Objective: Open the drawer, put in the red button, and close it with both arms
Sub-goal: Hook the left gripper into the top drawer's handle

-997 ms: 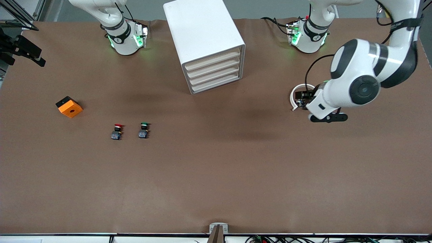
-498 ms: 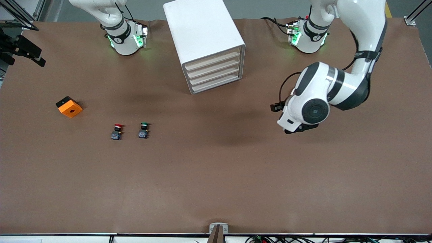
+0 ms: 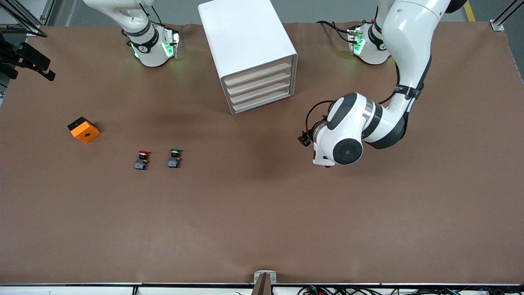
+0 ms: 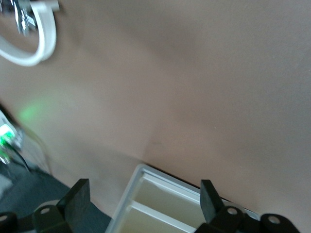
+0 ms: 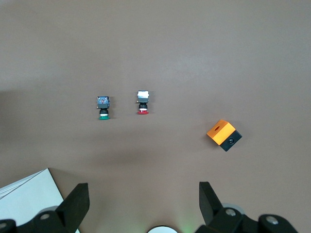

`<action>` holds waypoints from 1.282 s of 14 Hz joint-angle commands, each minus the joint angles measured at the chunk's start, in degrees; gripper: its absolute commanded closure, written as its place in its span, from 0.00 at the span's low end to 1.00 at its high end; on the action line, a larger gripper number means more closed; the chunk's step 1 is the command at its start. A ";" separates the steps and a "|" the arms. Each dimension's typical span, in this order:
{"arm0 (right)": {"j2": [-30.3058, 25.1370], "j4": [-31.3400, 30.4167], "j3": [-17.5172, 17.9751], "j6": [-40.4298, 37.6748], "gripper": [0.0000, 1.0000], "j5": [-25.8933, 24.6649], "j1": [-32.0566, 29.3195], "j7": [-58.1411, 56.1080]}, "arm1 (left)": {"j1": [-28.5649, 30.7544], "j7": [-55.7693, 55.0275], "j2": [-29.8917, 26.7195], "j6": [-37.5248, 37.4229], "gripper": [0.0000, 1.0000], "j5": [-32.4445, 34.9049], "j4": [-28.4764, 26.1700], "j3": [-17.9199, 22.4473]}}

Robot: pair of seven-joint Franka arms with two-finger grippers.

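The white cabinet (image 3: 249,45) stands between the two arm bases, and all four cream drawer fronts (image 3: 260,87) are shut. The red button (image 3: 142,158) stands on the table nearer the front camera than the cabinet, toward the right arm's end; it also shows in the right wrist view (image 5: 143,103). My left arm's wrist (image 3: 344,141) hangs over the table beside the cabinet's front and hides most of its gripper. In the left wrist view my left gripper (image 4: 144,189) is open and empty, with a corner of the cabinet (image 4: 160,206) between its fingers. My right gripper (image 5: 143,190) is open, empty and high above the buttons.
A green-capped button (image 3: 175,157) stands beside the red one. An orange block with a hole (image 3: 84,129) lies farther toward the right arm's end. My black right gripper is high over that table edge. The right arm's base (image 3: 151,45) stands beside the cabinet.
My left arm has swung from its own end of the table toward the middle, closer to the cabinet's front. The buttons, block and cabinet have not moved.
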 commanded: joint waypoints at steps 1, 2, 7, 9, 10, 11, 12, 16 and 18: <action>-0.25 0.37 0.51 -0.39 0.00 -0.62 -0.52 0.09 | -0.02 -8.26 3.10 -1.66 0.00 -4.53 4.37 -0.08; -0.25 0.37 0.51 -0.39 0.00 -0.62 -0.52 0.09 | -0.11 -12.90 4.07 -1.67 0.00 -6.45 5.25 -0.08; -0.25 0.37 0.51 -0.48 0.00 -0.62 -0.52 0.09 | -1.25 -29.45 8.11 -4.55 0.00 -9.36 6.75 -0.08; -0.25 0.37 0.51 -0.48 0.00 -0.62 -0.44 0.09 | -1.34 -33.93 9.43 -8.41 0.00 -12.26 6.75 -0.08; -0.16 0.37 0.51 -0.48 0.00 -0.62 -0.44 0.09 | -1.43 -36.83 10.05 -10.17 0.00 -14.19 6.75 -0.08; -0.24 0.37 0.51 -0.48 0.00 -0.62 -0.44 0.09 | -1.51 -39.12 10.83 -11.76 0.00 -16.47 6.75 -0.08; -0.25 0.37 0.51 -0.48 0.00 -0.62 -0.44 0.09 | -1.43 -41.14 11.63 -13.34 0.00 -18.58 6.75 -0.08; -0.25 0.37 0.60 -0.48 0.00 -0.62 -0.35 0.09 | -1.43 -47.92 13.74 -18.97 0.00 -23.51 6.40 -0.08; -0.25 0.37 0.60 -0.48 0.00 -0.62 -0.26 0.09 | -1.51 -51.08 15.32 -20.03 0.00 -23.88 6.31 -0.08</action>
